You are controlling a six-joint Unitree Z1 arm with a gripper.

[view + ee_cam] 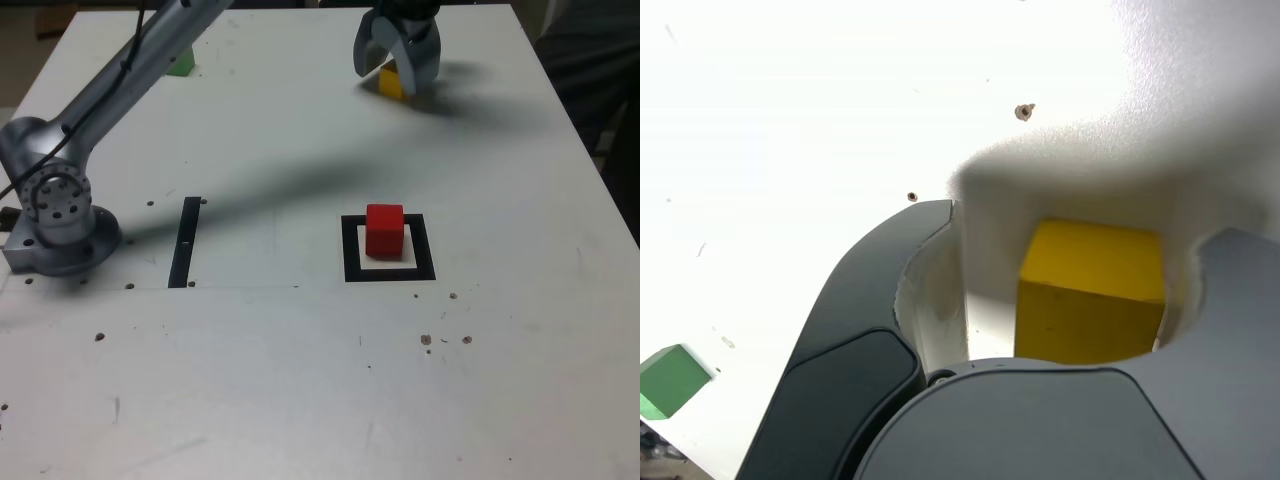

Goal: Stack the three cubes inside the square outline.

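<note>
The yellow cube [391, 84] sits on the white table at the far side, between the jaws of my gripper [395, 75]. In the wrist view the yellow cube [1090, 290] lies inside the gripper [1085, 225]. One finger [1230, 270] is close against it and the other finger [890, 270] stands off with a visible gap, so the gripper is open around it. The red cube [384, 230] rests inside the square outline [352, 250] near the table's middle. The green cube [181, 62] lies at the far side toward the exterior view's left, partly behind the arm, and the green cube [670, 380] also shows in the wrist view.
The arm's base [60, 215] stands at the exterior view's left edge, its link reaching across the far-left part of the table. A thin black strip [185, 242] lies flat beside the base. A dark shape [600, 70] stands off the table's right edge.
</note>
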